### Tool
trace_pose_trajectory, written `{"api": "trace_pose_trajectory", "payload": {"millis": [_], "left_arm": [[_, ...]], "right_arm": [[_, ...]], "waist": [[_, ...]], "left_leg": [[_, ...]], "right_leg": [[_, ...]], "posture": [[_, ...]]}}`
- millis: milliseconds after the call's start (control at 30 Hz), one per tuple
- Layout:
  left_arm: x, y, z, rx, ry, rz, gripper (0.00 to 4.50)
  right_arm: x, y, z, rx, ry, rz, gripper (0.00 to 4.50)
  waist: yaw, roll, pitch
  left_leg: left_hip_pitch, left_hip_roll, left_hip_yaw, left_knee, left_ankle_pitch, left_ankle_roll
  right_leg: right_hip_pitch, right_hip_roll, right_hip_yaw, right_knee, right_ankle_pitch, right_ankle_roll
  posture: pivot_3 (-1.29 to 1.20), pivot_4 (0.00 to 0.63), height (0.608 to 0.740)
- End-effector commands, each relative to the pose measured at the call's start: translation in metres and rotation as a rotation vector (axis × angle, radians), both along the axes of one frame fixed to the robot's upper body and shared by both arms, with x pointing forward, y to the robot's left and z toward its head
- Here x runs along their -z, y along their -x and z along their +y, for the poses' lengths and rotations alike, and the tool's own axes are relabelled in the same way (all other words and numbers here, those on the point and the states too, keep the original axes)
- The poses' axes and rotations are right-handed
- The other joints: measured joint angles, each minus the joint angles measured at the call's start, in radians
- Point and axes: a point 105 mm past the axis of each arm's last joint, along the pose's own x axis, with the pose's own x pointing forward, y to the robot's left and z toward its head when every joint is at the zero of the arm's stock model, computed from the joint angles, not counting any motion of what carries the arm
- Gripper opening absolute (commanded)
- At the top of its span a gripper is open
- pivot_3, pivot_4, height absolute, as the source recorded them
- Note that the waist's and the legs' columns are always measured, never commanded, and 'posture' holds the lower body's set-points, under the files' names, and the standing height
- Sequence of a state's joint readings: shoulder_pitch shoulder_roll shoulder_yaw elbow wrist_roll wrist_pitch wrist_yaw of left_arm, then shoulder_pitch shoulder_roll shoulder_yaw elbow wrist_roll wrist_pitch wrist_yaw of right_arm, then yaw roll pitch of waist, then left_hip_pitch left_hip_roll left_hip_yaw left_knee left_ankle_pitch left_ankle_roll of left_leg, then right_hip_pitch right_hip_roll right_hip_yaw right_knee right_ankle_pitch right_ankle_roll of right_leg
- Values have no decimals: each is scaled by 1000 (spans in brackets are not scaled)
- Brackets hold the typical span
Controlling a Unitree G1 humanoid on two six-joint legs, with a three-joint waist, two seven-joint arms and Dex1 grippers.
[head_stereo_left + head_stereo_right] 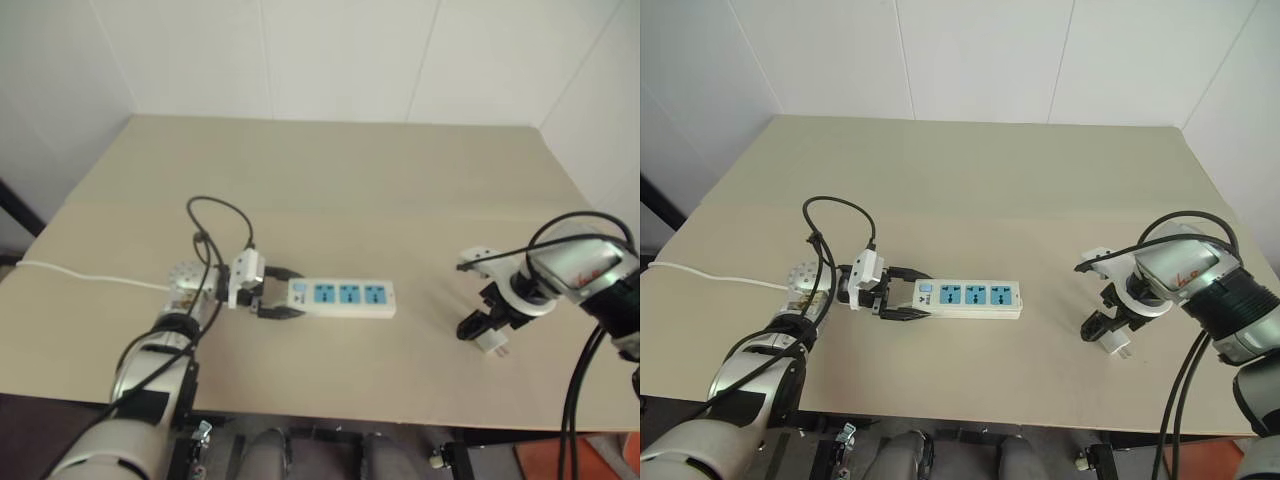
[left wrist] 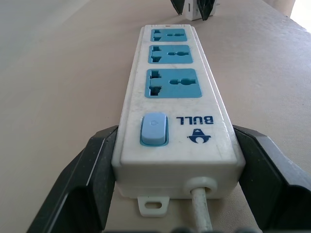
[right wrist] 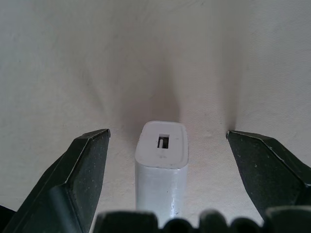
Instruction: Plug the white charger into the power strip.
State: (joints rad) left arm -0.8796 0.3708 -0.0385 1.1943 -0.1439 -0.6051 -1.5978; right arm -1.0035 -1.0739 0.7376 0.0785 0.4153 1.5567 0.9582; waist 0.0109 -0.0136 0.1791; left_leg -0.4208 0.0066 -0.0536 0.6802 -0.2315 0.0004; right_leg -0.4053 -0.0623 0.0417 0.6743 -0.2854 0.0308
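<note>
Near the front edge of the table (image 1: pixel 330 160), toward its right corner, the white charger (image 3: pixel 161 160) was found lying between the wide-open fingers of the right gripper (image 3: pixel 167 145), probably so that it could be grasped; a small slot was seen in its end face. Toward the left side, the switch end of the power strip (image 2: pixel 177 111) was clamped by the left gripper (image 2: pixel 175 165), apparently to be steadied; its three blue sockets were free.

head cameras overlook the table (image 1: pixel 400 200); wrist cameras sit close, facing it.
</note>
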Motion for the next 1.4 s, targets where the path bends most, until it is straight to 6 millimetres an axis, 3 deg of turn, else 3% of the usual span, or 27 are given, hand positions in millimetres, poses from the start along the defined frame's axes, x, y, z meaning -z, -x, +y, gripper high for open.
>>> {"api": "trace_pose_trajectory", "payload": {"millis": [33,67,167,367,433,467,700,833,933,1100,1200,1400], "left_arm": [[15,7,-4,27,-51,38,3242],[16,7,-3,23,-57,38,3242],[18,7,0,17,-67,39,3242],[17,6,0,13,-76,33,3242],[17,5,0,11,-77,31,3242],[17,5,0,11,-78,30,3242],[16,7,-1,32,-83,25,3242],[13,7,0,42,-74,28,3242],[12,7,2,40,-86,16,3242],[12,7,5,51,-120,2,3242],[9,5,2,48,-95,1,3242],[9,5,0,32,-58,64,3242]], "right_arm": [[-5,0,-3,23,-9,-16,4500],[-5,0,-3,24,-6,-16,4500],[-5,1,-2,32,-16,-9,3938],[-2,2,-4,30,0,-5,1814],[-2,3,-3,25,-2,-4,1204],[-2,3,-2,24,-6,-3,1120],[-13,4,6,-39,-19,-39,1120],[-41,-2,23,-186,-56,-148,1120],[-67,-6,46,-352,-132,-269,1120],[-98,-25,85,-574,-351,-594,1120],[-112,-32,115,-673,-618,-806,1120],[-112,-40,144,-673,-918,-946,1120]], "waist": [[0,0,0],[0,0,0],[0,0,0],[-1,1,-1],[-1,1,-1],[-1,1,-1],[-1,1,-1],[-2,1,-1],[-6,1,-1],[-9,-3,-4],[-13,-8,-7],[-14,-8,-7]], "left_leg": [[0,0,0,0,0,0],[0,0,0,0,0,0],[0,0,0,0,0,0],[1,0,0,0,0,0],[1,0,0,0,0,0],[1,0,0,0,0,0],[1,0,0,1,0,0],[1,0,0,1,0,0],[1,0,0,0,0,0],[1,0,-1,0,0,0],[2,0,-1,0,0,0],[2,0,-1,0,0,0]], "right_leg": [[0,0,0,0,0,0],[0,0,0,0,0,0],[0,0,0,0,0,0],[0,0,0,1,0,0],[0,0,0,2,0,0],[0,0,0,2,0,0],[0,0,0,3,0,0],[0,0,0,3,0,0],[0,0,0,3,0,0],[1,1,0,3,0,0],[1,1,0,3,0,0],[1,1,0,6,0,0]], "posture": [[0,150,740],[0,150,740],[0,150,740],[0,150,740],[0,150,740],[0,150,740],[0,150,740],[0,150,740],[0,150,740],[0,150,740],[0,150,740],[0,150,740]]}}
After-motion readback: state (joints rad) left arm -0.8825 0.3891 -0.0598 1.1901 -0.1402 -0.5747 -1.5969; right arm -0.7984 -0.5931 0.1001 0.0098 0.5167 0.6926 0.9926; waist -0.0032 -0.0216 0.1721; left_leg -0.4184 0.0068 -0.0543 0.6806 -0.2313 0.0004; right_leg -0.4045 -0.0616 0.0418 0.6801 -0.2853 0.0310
